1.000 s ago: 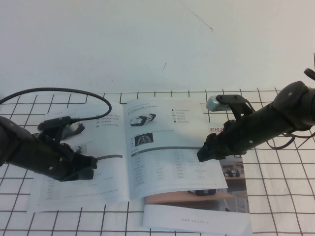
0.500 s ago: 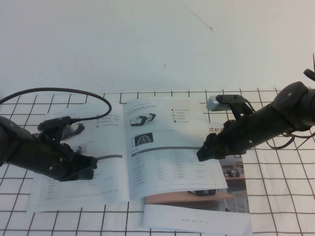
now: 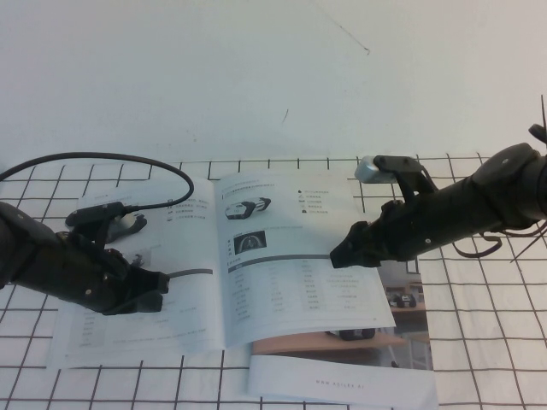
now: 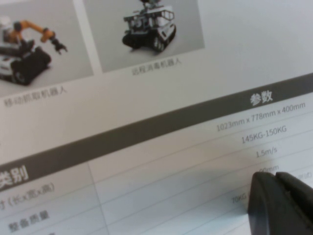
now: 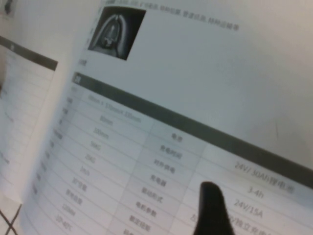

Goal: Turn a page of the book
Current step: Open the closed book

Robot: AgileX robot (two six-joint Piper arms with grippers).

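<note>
The book lies open on the gridded mat. Its right-hand page shows small robot photos, a grey bar and a table. My left gripper is shut and rests with its tip on the left-hand page; in the left wrist view its gripper touches the table lines under the grey bar. My right gripper hovers low over the right page, just inside its outer edge; the right wrist view shows its dark tip over the page's table.
A second booklet with a photographic cover lies under the book's right side. Its cover has a white strip at the front. A black cable arcs above the left arm. The gridded mat ends at a white surface behind.
My right gripper has moved left and slightly away, further in over the right page. The left arm and the book have not moved.
</note>
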